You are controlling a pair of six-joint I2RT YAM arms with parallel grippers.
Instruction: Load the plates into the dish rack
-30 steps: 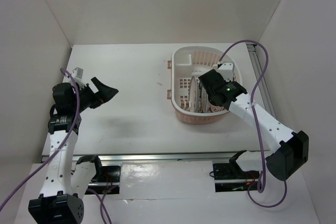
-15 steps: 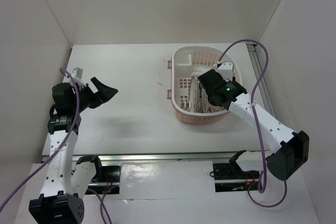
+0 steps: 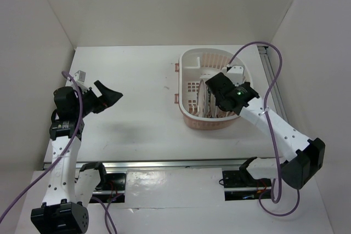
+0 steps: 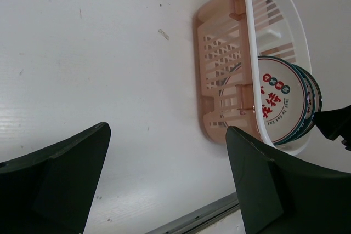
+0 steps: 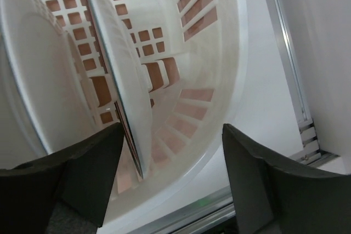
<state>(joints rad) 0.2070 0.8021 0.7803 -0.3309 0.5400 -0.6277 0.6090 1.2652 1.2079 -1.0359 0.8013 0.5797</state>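
The white dish rack (image 3: 189, 56) with a peach grid base stands at the table's right. Plates (image 3: 204, 101) stand on edge inside it. In the left wrist view the plate with red marks (image 4: 277, 100) faces the camera, and a dark-rimmed plate (image 4: 313, 94) shows behind it. My right gripper (image 3: 213, 97) reaches down into the rack and is open. In the right wrist view a white plate (image 5: 118, 69) stands just inside its left finger (image 5: 93, 168), untouched by the other finger, and another plate (image 5: 33, 69) stands further left. My left gripper (image 3: 112, 94) hovers open and holds nothing over the table's left side.
White walls enclose the table on the left, back and right. A metal rail (image 3: 164, 164) runs along the near edge, and another rail (image 5: 288, 64) lies right of the rack (image 5: 233, 80). A purple cable (image 3: 274, 75) loops above the right arm.
My right gripper has opened wide and let go of the plate, which now stands on edge in the rack. The left arm has not moved.
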